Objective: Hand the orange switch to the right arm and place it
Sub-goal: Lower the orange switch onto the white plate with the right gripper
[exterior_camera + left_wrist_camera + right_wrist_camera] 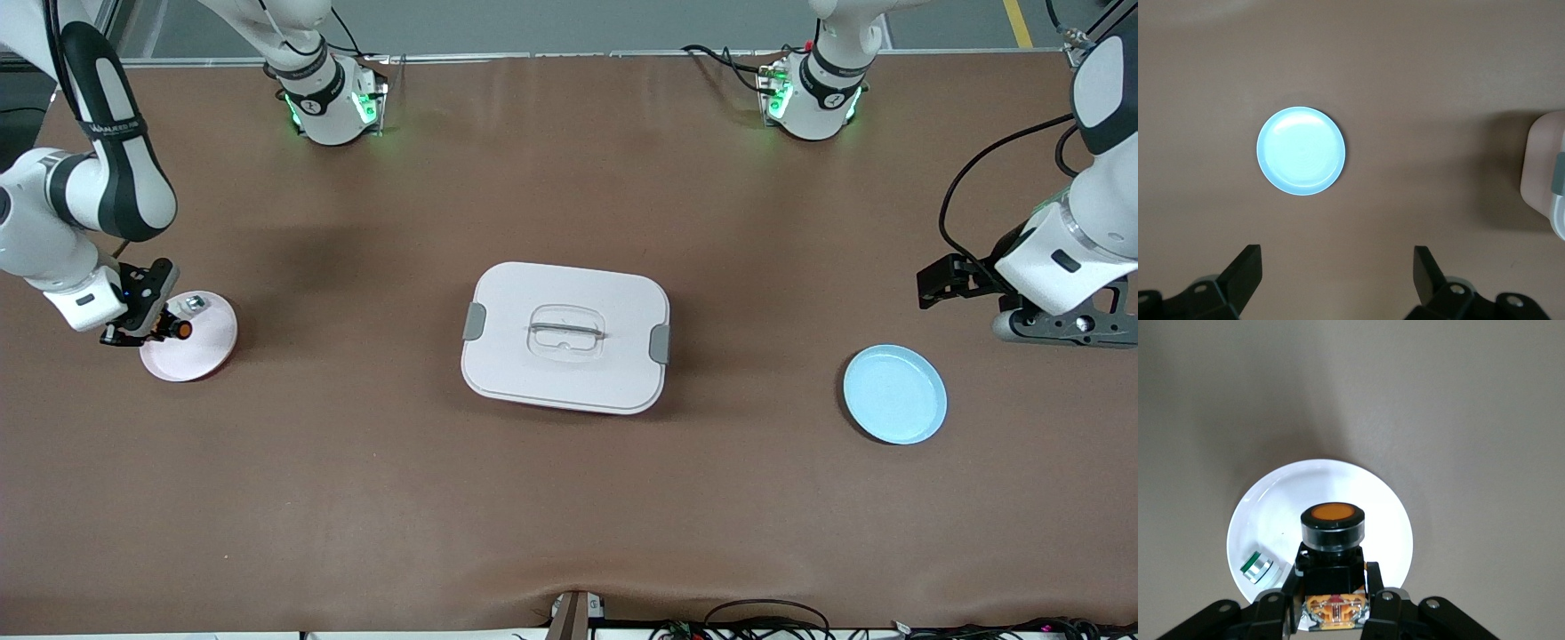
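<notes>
The brown bench point(356, 498) is being crossed at its centre by a lidded white box point(565, 336), with a blue plate point(894, 394) at three o'clock and a pink plate point(188, 336) at nine. Over the pink plate, the orange switch point(1332, 550) is being gripped by the right gripper point(1332, 603); a level, slow lowering is advised, clear of the small silver part point(1259, 567). The left gripper point(1338, 270) is being held waiting, fingers spread, above the bench beside the blue plate.

Robotics lab: two bolted arms, brown-covered table point(569, 498), loose cables point(765, 613).

Even overhead light, all three views sharp. Soft shadows lie on the table point(569, 498) beside the box point(566, 336); the white plate point(1271, 513) glares, nearly blown out.
</notes>
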Controlling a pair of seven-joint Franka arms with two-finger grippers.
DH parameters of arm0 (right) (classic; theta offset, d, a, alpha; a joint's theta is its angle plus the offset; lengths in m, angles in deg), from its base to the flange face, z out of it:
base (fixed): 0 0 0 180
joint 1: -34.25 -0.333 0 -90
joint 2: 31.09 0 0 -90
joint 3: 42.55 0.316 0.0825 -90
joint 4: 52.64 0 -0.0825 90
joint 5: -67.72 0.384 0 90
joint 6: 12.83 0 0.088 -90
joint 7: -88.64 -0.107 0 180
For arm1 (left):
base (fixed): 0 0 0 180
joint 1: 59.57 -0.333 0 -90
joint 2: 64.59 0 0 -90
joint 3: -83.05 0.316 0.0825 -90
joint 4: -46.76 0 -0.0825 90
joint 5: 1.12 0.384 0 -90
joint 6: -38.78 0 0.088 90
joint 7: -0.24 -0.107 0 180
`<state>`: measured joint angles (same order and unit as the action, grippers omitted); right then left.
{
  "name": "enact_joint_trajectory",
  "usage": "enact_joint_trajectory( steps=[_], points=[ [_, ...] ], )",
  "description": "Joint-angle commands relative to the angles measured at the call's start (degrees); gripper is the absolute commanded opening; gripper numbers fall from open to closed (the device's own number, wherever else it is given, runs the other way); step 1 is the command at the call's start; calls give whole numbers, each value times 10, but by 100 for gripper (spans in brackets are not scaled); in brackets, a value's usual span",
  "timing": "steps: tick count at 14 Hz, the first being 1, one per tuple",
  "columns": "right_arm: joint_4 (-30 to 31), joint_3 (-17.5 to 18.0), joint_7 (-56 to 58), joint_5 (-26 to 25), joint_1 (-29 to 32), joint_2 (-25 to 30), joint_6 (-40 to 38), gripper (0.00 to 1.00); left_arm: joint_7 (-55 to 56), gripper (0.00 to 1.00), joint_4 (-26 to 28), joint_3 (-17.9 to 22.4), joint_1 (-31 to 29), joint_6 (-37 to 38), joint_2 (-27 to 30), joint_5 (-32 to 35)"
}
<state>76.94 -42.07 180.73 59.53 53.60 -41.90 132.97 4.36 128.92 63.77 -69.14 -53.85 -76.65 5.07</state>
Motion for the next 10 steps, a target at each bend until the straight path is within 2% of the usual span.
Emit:
enact_joint_trajectory(
  steps=[1, 3, 10],
  points=[
    [9, 7, 2, -30, 20, -4, 26, 0, -9, 100, -10, 71, 73, 5, 3, 8],
    [9, 7, 2, -31, 22, -24, 43, 0, -9, 100, -10, 117, 112, 5, 4, 4],
    [9, 8, 3, -56, 38, -77, 93, 0, -9, 100, -10, 119, 109, 6, 4, 3]
  ],
)
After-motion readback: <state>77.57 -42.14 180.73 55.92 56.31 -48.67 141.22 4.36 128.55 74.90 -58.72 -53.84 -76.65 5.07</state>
